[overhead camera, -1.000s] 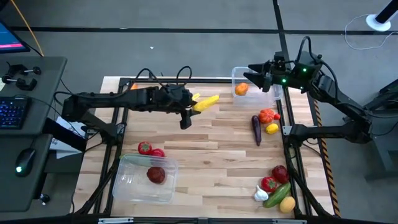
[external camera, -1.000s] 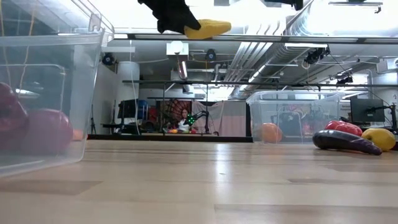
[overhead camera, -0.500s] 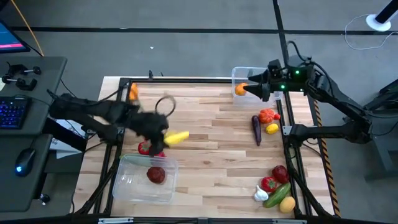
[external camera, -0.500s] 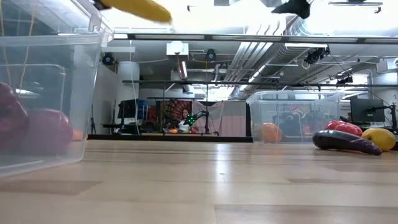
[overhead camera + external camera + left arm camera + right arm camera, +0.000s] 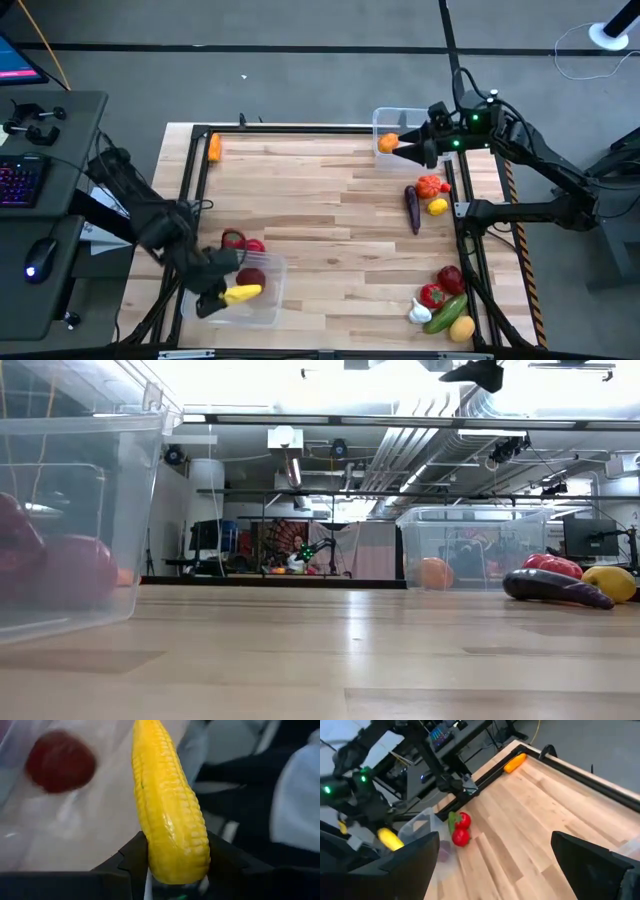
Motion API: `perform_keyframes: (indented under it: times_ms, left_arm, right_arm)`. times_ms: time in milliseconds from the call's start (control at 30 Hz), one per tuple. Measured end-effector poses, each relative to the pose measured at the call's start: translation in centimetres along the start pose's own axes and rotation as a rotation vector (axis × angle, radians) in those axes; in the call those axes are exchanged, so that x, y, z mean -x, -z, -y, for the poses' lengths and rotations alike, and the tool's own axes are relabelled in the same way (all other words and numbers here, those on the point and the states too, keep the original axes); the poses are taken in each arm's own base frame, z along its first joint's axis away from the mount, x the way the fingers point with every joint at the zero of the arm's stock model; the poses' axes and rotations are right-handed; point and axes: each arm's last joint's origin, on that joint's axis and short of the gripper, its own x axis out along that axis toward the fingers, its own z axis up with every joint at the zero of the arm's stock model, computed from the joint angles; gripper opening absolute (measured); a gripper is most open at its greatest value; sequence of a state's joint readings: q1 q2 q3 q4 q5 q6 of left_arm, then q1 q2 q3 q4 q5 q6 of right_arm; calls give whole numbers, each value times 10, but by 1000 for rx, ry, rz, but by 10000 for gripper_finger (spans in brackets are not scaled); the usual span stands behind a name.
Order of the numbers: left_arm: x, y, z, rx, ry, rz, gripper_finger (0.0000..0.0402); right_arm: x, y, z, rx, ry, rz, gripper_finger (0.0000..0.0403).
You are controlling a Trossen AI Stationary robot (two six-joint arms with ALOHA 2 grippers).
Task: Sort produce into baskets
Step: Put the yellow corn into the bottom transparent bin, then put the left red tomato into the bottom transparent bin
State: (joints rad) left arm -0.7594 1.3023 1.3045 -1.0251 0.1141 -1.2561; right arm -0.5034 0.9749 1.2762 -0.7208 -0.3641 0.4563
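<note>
My left gripper (image 5: 226, 296) is shut on a yellow corn cob (image 5: 243, 293) above the clear tub (image 5: 266, 312) at the near left. A dark red fruit (image 5: 251, 280) lies in that tub. Two red pieces (image 5: 241, 241) rest on the table just beyond it. My right gripper (image 5: 405, 148) is open and empty, above the clear tub (image 5: 380, 118) at the far right, beside an orange fruit (image 5: 388, 143) in that tub. An orange carrot (image 5: 214, 147) lies at the far left. My left gripper pinches one end of the corn cob (image 5: 176, 862) between its two fingers (image 5: 131, 856). The rest of the cob sticks out forward past the fingertips, at an angle to the fingers. The cob is lifted clear, over the tub's floor.
A red-orange tomato (image 5: 429, 186), a purple eggplant (image 5: 412, 208) and a lemon (image 5: 437, 207) lie at the right edge. At the near right lie a red apple (image 5: 450, 279), a pepper (image 5: 432, 295), garlic (image 5: 419, 312), a cucumber (image 5: 445, 312) and a lemon (image 5: 462, 328).
My left gripper has swung with the corn cob from the table's far middle toward the near left, and now holds it over the near-left tub. My right gripper has shifted a little toward the near edge over the far-right tub.
</note>
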Motion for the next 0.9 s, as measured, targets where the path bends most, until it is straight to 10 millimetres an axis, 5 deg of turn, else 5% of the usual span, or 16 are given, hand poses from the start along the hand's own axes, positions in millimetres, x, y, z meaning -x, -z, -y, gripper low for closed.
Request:
perform_keyframes:
  times_ms: [267, 533, 700, 900]
  left_arm:
    - [-22, 9, -1, -210, -130, -97, 192]
    - [-22, 2, -7, -316, -165, -127, 275]
    - [-3, -16, -28, -311, -242, -114, 300]
    - [39, -67, -71, -128, -392, 211, 302]
  right_arm:
    - [-3, 1, -13, -29, -80, 7, 378]
    - [-7, 4, -29, -44, -131, 31, 378]
    - [-8, 7, -35, -41, -121, 32, 378]
    - [-10, 8, -36, -38, -68, 61, 378]
